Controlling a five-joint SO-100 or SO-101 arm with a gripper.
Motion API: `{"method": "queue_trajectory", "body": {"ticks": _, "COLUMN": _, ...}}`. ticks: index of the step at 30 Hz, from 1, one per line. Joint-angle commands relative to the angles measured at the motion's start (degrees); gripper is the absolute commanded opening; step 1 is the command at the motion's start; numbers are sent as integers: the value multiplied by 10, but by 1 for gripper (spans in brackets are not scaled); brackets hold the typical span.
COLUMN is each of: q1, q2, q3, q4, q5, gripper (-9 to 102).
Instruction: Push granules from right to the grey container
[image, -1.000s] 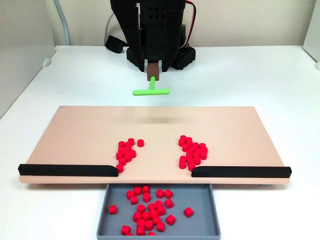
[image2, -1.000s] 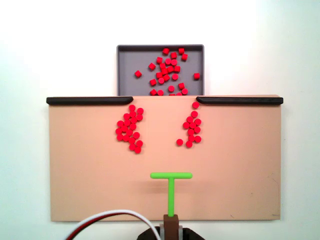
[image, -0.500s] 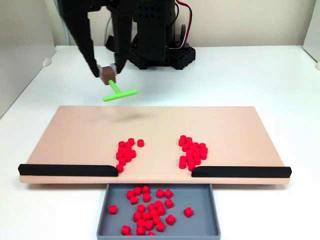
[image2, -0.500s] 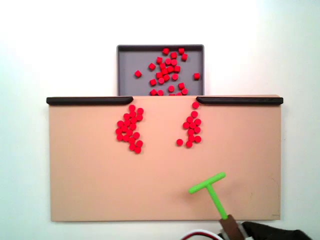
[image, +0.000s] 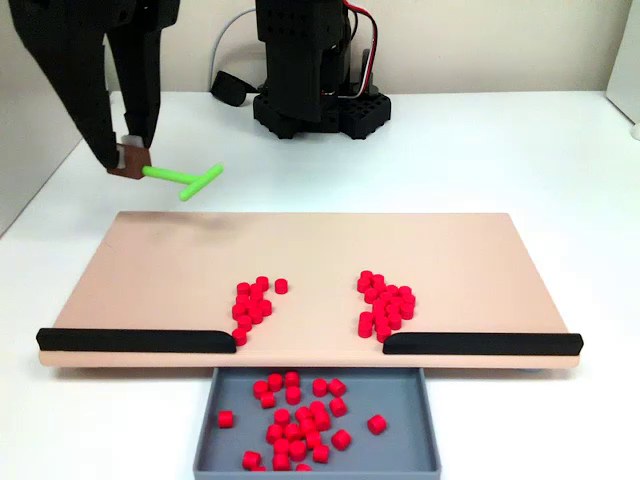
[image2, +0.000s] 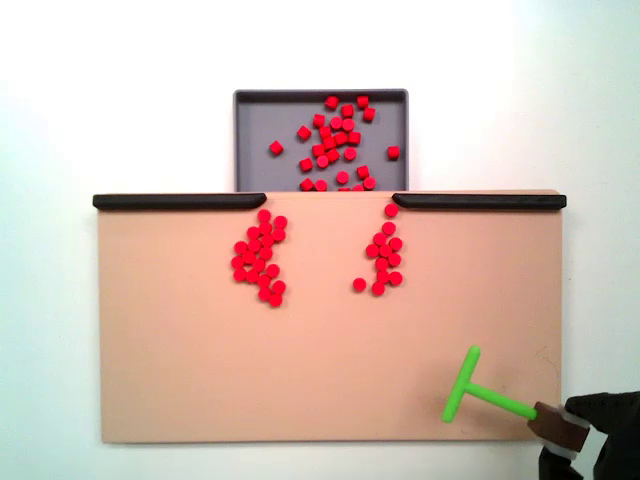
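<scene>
pincer (image: 128, 160) clamps green T-stick (image: 185, 179) – above board (image: 170, 265) corner | granules (image2: 260, 258) in two clusters on board | more in grey container (image2: 262, 130)

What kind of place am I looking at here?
Probably a tabletop robot test bench: a white table, a tan board with red granules feeding a grey container, and an arm's green T-shaped stick.
</scene>
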Motion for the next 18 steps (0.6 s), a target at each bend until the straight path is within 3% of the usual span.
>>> {"method": "queue_trajectory", "body": {"ticks": 1, "q1": 11, "q2": -19, "q3": -50, "q4": -1, "q5": -72, "gripper": 0}}
{"method": "queue_trajectory", "body": {"ticks": 6, "q1": 18, "q2": -52, "q3": -92, "q4": -1, "q5": -173, "gripper": 0}}
{"method": "queue_trajectory", "body": {"ticks": 18, "q1": -13, "q2": -120, "q3": -168, "q4": 0, "q5": -249, "gripper": 0}}
